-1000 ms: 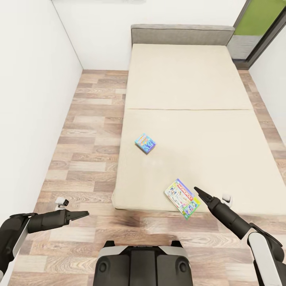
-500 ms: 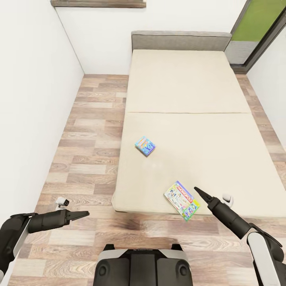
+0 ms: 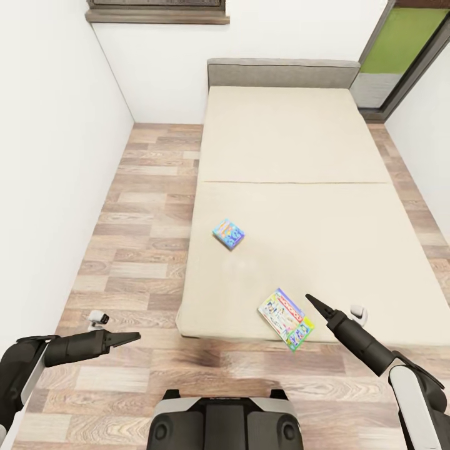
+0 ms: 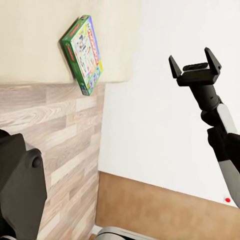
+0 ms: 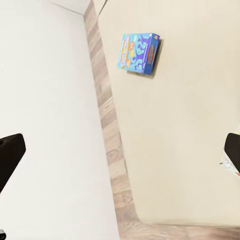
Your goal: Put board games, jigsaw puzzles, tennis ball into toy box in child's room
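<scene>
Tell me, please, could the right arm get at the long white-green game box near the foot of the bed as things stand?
Probably yes: the right gripper hovers just beside the game box, which lies at the bed edge with nothing between them.

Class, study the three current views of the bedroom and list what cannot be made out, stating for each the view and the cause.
- Head view: the printed words on the small blue square board game and the longer white-green board game are too small to read.
- Head view: the dark-framed window on the white wall is cut off by the top edge.
- Right wrist view: the right gripper's fingers are cut off by both side edges.
</scene>
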`<state>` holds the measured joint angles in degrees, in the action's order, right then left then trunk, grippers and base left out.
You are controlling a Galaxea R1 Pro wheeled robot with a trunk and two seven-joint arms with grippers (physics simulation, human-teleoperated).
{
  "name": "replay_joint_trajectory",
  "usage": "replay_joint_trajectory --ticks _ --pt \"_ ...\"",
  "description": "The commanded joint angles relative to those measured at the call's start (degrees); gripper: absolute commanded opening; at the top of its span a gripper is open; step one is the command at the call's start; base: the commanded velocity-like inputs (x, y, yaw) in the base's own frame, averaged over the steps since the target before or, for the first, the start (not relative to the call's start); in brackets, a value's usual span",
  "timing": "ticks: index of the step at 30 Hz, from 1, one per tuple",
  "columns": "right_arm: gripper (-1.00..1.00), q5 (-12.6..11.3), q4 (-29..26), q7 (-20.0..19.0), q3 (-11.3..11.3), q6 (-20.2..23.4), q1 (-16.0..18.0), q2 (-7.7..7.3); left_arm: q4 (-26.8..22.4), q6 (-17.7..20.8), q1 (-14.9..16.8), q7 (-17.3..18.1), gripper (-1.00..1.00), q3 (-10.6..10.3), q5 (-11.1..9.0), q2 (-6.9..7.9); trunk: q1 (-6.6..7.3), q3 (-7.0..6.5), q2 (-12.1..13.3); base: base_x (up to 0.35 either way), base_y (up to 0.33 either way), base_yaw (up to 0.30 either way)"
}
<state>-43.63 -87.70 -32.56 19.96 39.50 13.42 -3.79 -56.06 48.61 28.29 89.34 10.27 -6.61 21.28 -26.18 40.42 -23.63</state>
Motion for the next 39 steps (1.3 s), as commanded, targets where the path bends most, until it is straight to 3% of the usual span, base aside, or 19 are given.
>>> replay_joint_trajectory --ticks 1,39 --pt "1.0 -0.23 -0.02 -0.05 0.1 0.39 0.03 0.01 -0.01 0.61 0.03 0.16 1.0 -0.01 0.01 0.01 -0.03 -0.04 -0.08 0.0 0.0 0.0" --pt "1.0 -0.14 0.05 0.3 0.09 0.14 0.03 0.09 -0.01 0.61 0.04 -0.22 1.0 0.01 0.02 0.08 -0.03 -3.66 -0.08 0.0 0.0 0.0"
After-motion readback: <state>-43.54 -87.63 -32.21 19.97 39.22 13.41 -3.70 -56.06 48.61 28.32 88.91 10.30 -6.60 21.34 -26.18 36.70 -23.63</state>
